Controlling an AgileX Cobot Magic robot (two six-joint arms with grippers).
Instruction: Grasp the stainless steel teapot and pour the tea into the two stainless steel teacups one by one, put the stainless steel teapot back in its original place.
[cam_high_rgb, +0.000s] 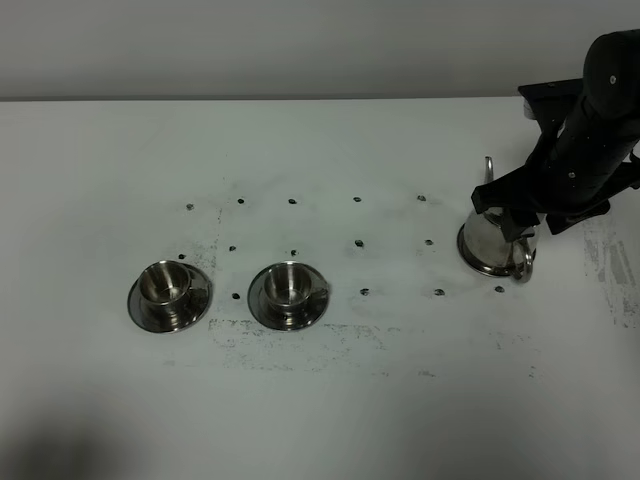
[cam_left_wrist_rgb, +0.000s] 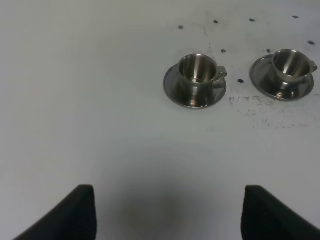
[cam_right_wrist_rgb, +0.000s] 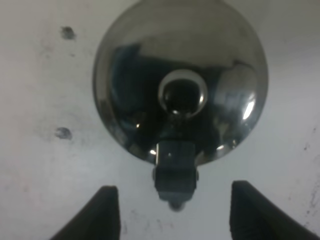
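The stainless steel teapot (cam_high_rgb: 485, 243) stands on the table at the right, lid on, spout up at the back. In the right wrist view the teapot (cam_right_wrist_rgb: 135, 75) fills the frame, its handle (cam_right_wrist_rgb: 174, 172) between my fingers. My right gripper (cam_high_rgb: 517, 218) (cam_right_wrist_rgb: 174, 202) is open above it, jaws on either side of the handle, not touching. Two stainless steel teacups (cam_high_rgb: 165, 283) (cam_high_rgb: 290, 283) sit on saucers at the left; they also show in the left wrist view (cam_left_wrist_rgb: 196, 70) (cam_left_wrist_rgb: 290, 62). My left gripper (cam_left_wrist_rgb: 169, 215) is open and empty. No tea shows. The steel disc is hidden.
The white table (cam_high_rgb: 350, 400) has rows of small dark holes (cam_high_rgb: 360, 243) and scuff marks between the cups and the teapot. The table's back edge runs along the grey wall (cam_high_rgb: 300, 50). My left arm is out of the exterior view.
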